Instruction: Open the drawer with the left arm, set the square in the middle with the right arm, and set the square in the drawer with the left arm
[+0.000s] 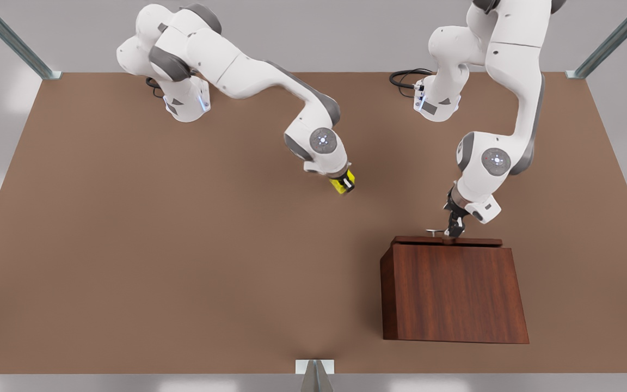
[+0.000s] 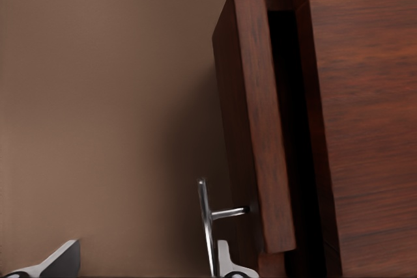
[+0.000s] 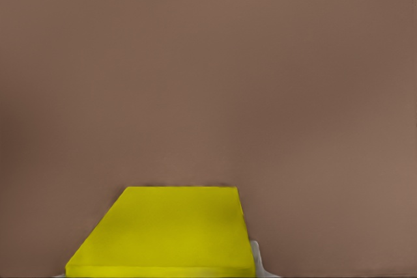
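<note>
The left gripper (image 1: 454, 227) is the one on the front view's right, hanging at the far edge of the wooden cabinet (image 1: 455, 294). It sits right at the thin silver handle (image 1: 434, 232) of the drawer (image 1: 447, 240). In the left wrist view the handle (image 2: 206, 226) runs just beside one finger (image 2: 225, 262), while the other finger (image 2: 55, 262) stands well apart from it, so the jaws are spread and grip nothing. The drawer front (image 2: 251, 122) stands a little way out from the cabinet body (image 2: 365, 122), with a dark gap between them.

The right gripper (image 1: 344, 182) is on the front view's left, reaching down toward the middle of the brown table (image 1: 155, 245). The yellow cube (image 1: 340, 183) sits between its fingers, which are closed against it. In the right wrist view the cube (image 3: 166, 232) lies close under the camera, with bare tabletop (image 3: 208, 63) beyond it. Whether the cube touches the table or hangs just above it I cannot tell. The cube is well apart from the cabinet and the drawer, toward the front view's left of them.
</note>
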`<control>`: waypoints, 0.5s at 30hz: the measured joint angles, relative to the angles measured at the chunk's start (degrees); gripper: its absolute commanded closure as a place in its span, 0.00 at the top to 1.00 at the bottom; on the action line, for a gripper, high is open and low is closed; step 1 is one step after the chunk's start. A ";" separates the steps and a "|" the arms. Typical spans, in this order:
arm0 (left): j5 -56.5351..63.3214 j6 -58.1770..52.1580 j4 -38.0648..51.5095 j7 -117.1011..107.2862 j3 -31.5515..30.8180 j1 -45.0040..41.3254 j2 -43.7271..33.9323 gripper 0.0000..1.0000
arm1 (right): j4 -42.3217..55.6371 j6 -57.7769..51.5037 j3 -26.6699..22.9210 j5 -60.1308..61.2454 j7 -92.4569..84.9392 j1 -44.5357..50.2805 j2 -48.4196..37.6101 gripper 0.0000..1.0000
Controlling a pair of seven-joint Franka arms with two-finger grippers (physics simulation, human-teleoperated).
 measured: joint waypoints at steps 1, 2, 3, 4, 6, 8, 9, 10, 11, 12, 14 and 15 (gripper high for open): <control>-0.02 -0.46 0.00 -0.09 0.01 0.08 -0.11 1.00 | 0.45 0.72 -0.04 -3.10 5.23 1.25 1.00 0.63; 0.00 -0.64 0.00 -0.09 0.09 0.00 -0.06 1.00 | 3.23 0.19 -0.05 -7.07 11.74 2.65 3.03 0.63; 0.05 -0.65 0.00 -0.09 0.27 -0.02 -0.11 1.00 | 5.45 -0.53 -0.09 -9.63 16.09 3.93 4.91 0.63; 0.08 -0.73 -0.01 -0.09 0.76 0.03 -0.11 1.00 | 8.31 -1.55 -0.09 -11.84 17.01 5.47 6.93 0.63; 0.09 -1.64 -0.01 -0.47 0.80 0.16 -0.19 1.00 | 11.85 -1.99 0.03 -15.76 16.90 6.63 9.52 0.63; 0.13 -2.40 -0.02 -0.88 0.80 0.11 -0.52 1.00 | 12.82 -1.71 0.69 -17.99 16.37 6.99 11.06 0.64; 0.15 -2.41 0.00 -0.89 0.75 0.19 -0.50 1.00 | 13.52 -1.52 0.70 -18.39 16.14 8.10 11.89 0.64; 0.16 -2.48 0.00 -0.96 0.71 0.11 -0.54 1.00 | 14.15 -1.36 0.84 -18.86 16.10 8.36 13.01 0.64; 0.17 -2.91 0.07 -1.14 0.71 0.09 -0.63 1.00 | 14.50 -2.75 2.29 -19.46 13.27 8.11 13.22 0.63; 0.17 -2.93 0.08 -1.20 0.71 0.11 -0.56 1.00 | 15.67 -7.30 3.02 -19.31 8.65 7.62 13.32 0.62; 0.17 -3.24 0.00 -1.24 0.71 0.06 -0.55 1.00 | 17.45 -10.03 5.08 -19.04 5.64 6.61 13.80 0.61; 0.17 -3.51 0.00 -1.24 0.71 0.01 -0.63 1.00 | 17.71 -9.99 5.15 -18.90 5.65 6.60 14.15 0.61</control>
